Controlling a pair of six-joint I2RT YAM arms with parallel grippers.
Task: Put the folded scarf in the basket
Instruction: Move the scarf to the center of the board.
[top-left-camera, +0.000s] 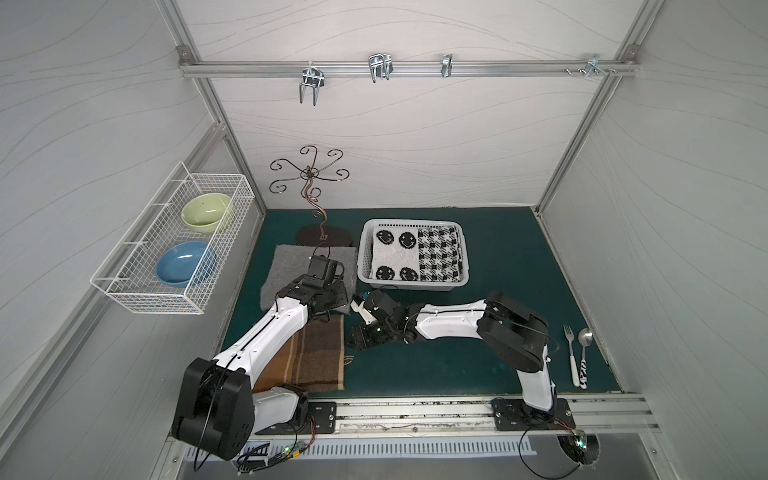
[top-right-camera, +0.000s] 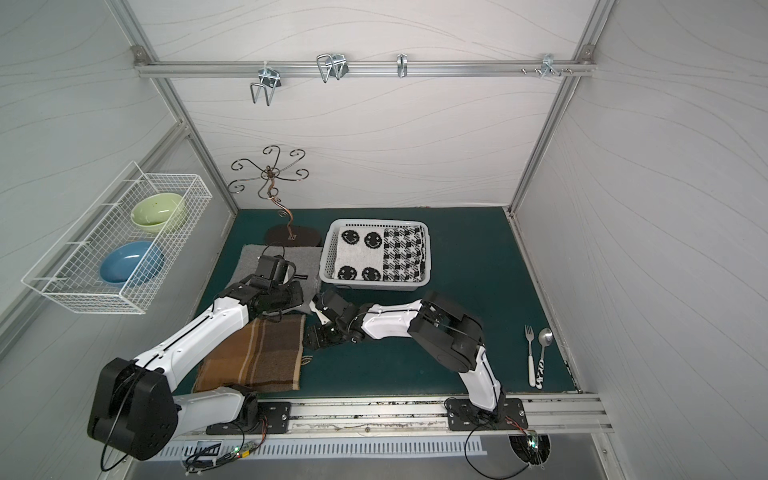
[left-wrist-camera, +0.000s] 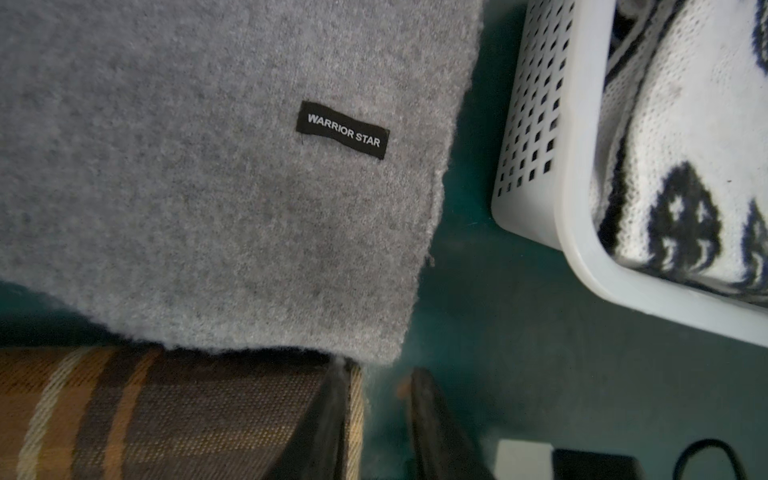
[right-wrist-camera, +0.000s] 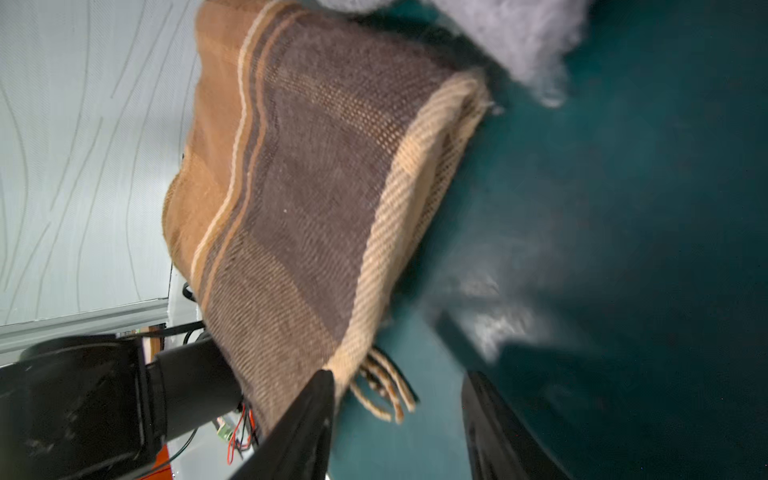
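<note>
- Presently, the left gripper (left-wrist-camera: 378, 374) is seen with its jaws narrowly parted at a corner of the brown plaid scarf (left-wrist-camera: 166, 415). One finger (left-wrist-camera: 328, 424) is set over the scarf's edge and the other over the bare green mat (left-wrist-camera: 498, 332). Nothing is clamped.
- The right gripper (right-wrist-camera: 401, 376) is held wide apart at the same scarf's side edge. The scarf's fringe (right-wrist-camera: 384, 390) is seen between the fingers, ungripped.
- The brown plaid scarf is found folded flat on the mat at the front, partly covered by the left arm and outside the basket (top-left-camera: 415, 286).
- A grey scarf (top-left-camera: 291, 266) bearing a black label (left-wrist-camera: 343, 129) marked WARRIOR STAR is laid just behind it, with the edges touching.
- The basket is stood on the mat beyond the right gripper, apart from both scarves. A folded black-and-white scarf (top-left-camera: 415, 255) is already contained in it.
- A fork (top-left-camera: 569, 353) and a spoon (top-left-camera: 584, 345) are laid side by side near the mat's right edge, well apart from the rest.
- A wire rack (top-left-camera: 137, 286) is mounted on the left wall, and a green bowl (top-left-camera: 205, 214) and a blue bowl (top-left-camera: 183, 264) are held in it.
- A scrolled metal stand (top-left-camera: 316, 208) is placed behind the grey scarf.
</note>
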